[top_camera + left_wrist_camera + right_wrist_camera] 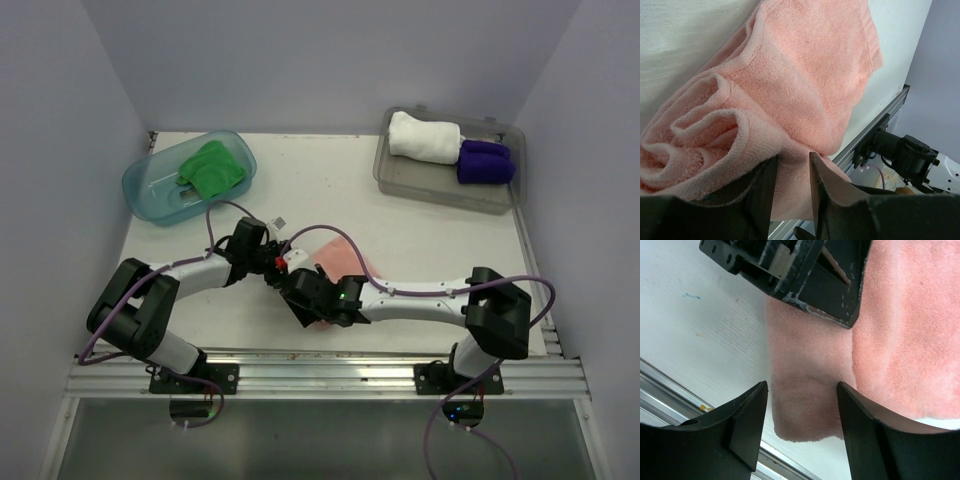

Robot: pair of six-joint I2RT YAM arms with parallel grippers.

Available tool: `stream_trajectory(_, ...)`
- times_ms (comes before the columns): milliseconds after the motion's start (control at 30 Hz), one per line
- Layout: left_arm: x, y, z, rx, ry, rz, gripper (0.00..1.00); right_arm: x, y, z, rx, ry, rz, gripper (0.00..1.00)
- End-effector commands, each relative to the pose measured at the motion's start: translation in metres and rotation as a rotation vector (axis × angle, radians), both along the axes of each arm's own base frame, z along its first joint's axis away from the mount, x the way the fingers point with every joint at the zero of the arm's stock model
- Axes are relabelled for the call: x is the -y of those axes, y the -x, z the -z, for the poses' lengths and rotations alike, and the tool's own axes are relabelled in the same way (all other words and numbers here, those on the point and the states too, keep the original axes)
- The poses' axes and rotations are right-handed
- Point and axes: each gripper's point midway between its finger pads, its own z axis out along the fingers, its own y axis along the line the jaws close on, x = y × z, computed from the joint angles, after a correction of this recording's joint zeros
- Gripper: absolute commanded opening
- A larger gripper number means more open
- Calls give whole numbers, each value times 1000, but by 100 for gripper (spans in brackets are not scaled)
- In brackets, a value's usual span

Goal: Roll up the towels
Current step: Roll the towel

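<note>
We are looking at a robotics lab test cell. A white table (420, 240) is closed in by plain grey walls (330, 60) on the left, right and far sides. An aluminium rail (320, 378) at the near edge carries the left arm (180, 275) and the right arm (420, 298), both with exposed purple cables (330, 228).

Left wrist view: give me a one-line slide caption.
Left tool pinches a fold of the partly rolled pink towel on the white table.
</note>
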Motion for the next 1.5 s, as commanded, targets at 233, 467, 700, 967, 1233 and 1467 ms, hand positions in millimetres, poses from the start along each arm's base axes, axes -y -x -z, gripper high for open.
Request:
stream_trajectory(233, -27, 22, 40, -105, -177, -26, 38, 7, 4, 8, -29, 43, 27, 62)
stream_trajectory(467, -27, 23, 38, -102, -174, -28, 38, 7, 10, 36, -80, 74, 38, 63)
stream_trajectory(700, -25, 19, 29, -91, -160, -31, 38, 14, 9, 60, -78, 114, 63, 63)
stream_trajectory(967, -25, 13, 13, -80, -146, -63, 43, 31, 7, 87, -64, 170, 128, 51)
stream_trajectory(1233, -36, 1, -11, -45, -120, -111, 44, 34, 11, 92, -83, 141, 127, 9)
stream_trajectory(1467, -59, -11, -31, 1, -106, -180, 45, 29, 21, 91, -125, 77, 99, 0)
